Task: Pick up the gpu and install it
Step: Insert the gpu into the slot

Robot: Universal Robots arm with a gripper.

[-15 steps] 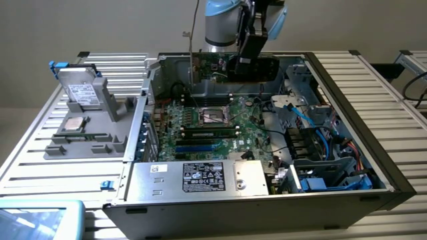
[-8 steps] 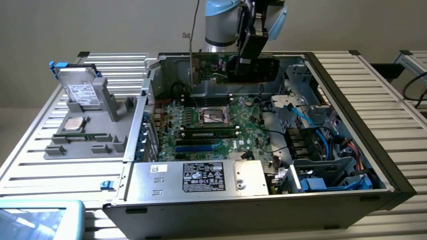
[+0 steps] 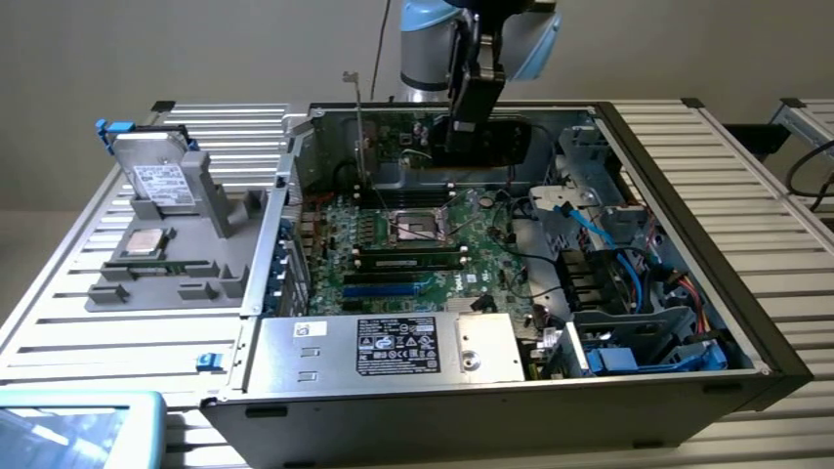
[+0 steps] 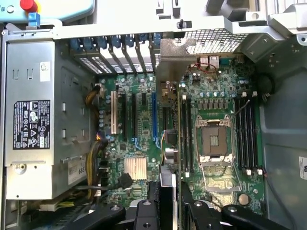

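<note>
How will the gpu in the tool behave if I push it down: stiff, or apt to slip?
Probably stiff: the gpu is a flat board with a metal end bracket. The tool grips it near one edge, so it may pivot or slip under load. Seen edge-on it is thin, so likely light.

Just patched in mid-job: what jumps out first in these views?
The gripper hangs over the open computer case, clamped on the gpu, which runs edge-on above the motherboard. On the exterior view's left, a grey tray beside the case carries a hard drive.
</note>
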